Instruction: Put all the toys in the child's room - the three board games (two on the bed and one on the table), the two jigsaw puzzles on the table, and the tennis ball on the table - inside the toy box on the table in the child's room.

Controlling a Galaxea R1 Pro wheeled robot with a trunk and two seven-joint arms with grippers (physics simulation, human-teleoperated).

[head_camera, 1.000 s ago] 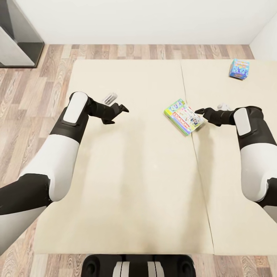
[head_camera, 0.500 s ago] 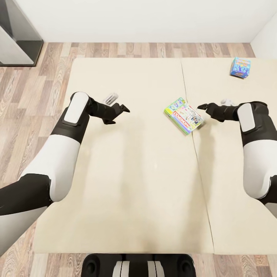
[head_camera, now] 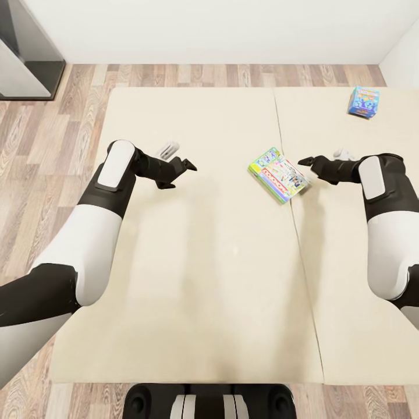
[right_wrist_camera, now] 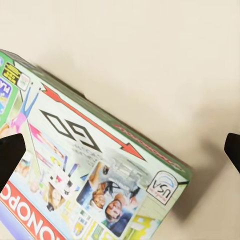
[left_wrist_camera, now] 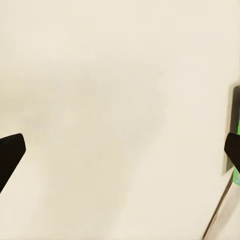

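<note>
Beige bed [head_camera: 209, 279] carries the green-edged Monopoly box [head_camera: 278, 175] across its seam, the blue game box [head_camera: 364, 102] near the far corner. Right gripper [head_camera: 306, 162] hangs spread just beside Monopoly; left gripper [head_camera: 179, 172] gapes empty, well apart.

Bare bed [head_camera: 203, 262] lies open all around the green-edged board game [head_camera: 278, 175]; the blue game [head_camera: 364, 102] sits well apart, far right.

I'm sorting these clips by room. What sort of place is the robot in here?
Most likely a bedroom: a wide beige bed in two sections on a wood-plank floor against white walls, with two board games, a green-edged one and a light-blue one, lying on it.
</note>
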